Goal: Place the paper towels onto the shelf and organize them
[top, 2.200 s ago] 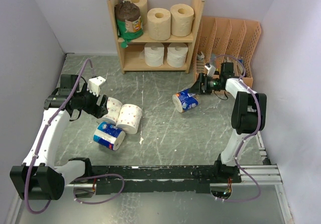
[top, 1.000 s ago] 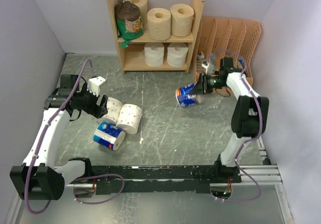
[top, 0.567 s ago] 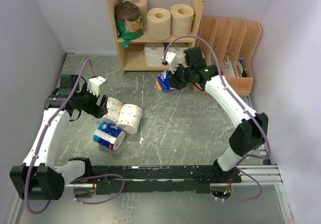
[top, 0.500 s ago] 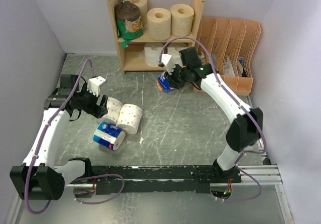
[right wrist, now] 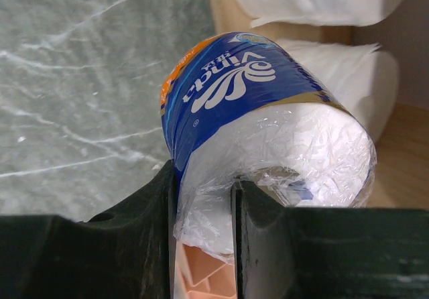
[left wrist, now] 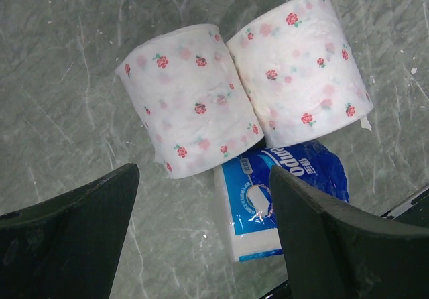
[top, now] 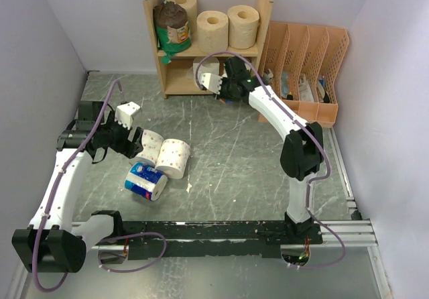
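The blue-wrapped roll [right wrist: 261, 111] is at the mouth of the shelf's [top: 263, 24] lower tier, beside white rolls [right wrist: 362, 78], clamped in the right gripper [right wrist: 204, 205], while the left gripper [left wrist: 201, 175], jaws apart, hangs over two dotted rolls [left wrist: 194, 101] on the table [left wrist: 53, 78].
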Robot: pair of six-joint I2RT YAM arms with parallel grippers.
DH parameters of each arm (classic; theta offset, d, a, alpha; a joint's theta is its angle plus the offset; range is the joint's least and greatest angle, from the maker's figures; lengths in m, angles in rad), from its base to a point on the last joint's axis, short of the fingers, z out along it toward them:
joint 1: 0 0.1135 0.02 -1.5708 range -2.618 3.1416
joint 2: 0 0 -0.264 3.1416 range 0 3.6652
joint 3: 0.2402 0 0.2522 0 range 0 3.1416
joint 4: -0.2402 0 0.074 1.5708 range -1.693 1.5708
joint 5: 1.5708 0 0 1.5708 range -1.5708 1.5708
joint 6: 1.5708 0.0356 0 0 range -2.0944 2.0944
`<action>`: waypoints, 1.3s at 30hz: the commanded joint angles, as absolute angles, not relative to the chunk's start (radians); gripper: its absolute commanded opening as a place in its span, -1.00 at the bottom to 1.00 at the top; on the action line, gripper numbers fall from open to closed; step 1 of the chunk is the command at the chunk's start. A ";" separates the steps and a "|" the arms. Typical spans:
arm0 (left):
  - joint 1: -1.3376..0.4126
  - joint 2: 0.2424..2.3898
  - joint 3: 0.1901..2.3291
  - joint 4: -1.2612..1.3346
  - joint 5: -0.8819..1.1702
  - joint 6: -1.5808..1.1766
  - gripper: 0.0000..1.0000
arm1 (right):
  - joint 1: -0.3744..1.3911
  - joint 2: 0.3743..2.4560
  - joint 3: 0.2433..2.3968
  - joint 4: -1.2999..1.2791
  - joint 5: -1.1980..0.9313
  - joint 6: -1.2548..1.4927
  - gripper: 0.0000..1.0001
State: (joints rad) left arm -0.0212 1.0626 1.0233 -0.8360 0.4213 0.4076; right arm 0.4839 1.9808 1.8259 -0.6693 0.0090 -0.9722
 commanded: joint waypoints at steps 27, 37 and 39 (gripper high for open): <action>-0.015 1.028 1.005 -0.802 0.427 0.409 0.80 | 0.376 2.112 1.899 -0.391 0.105 -1.104 -0.43; -0.014 1.027 1.005 -0.803 0.426 0.408 0.80 | 0.376 2.111 1.866 -0.251 0.149 -1.107 0.04; -0.014 1.029 1.005 -0.802 0.426 0.409 0.80 | 0.376 2.111 1.868 -0.232 0.156 -1.098 0.09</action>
